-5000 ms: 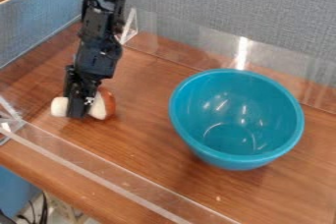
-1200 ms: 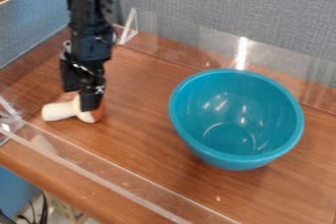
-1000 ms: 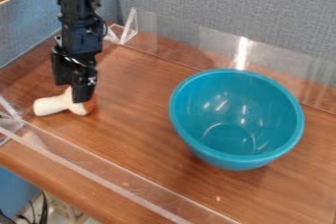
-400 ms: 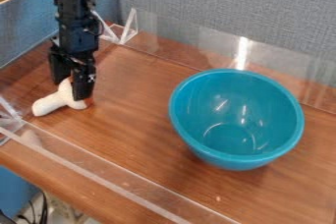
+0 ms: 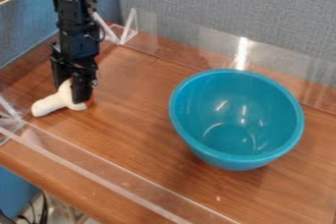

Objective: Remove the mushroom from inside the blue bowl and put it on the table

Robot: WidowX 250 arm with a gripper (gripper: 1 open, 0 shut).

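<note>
The large round turquoise-blue plastic bowl [image 5: 238, 117] is sitting upright on the right half of the reddish-brown wood-grain table [image 5: 138, 135], and its glossy, smooth interior is showing nothing inside it. Clear acrylic walls [image 5: 98, 181] are edging the tabletop. The small toy mushroom [image 5: 58, 101], with a thick cream-white stem, is lying on its side on the table near the left edge, well apart from the bowl. Its long axis is running roughly left to right, the pale stem end pointing toward the left wall; the cap end is sitting under the fingers and is hidden. The black robot gripper [image 5: 78, 90] is pointing straight down over that cap end. Whether its fingers are spread or pinching the mushroom cannot be told.
</note>
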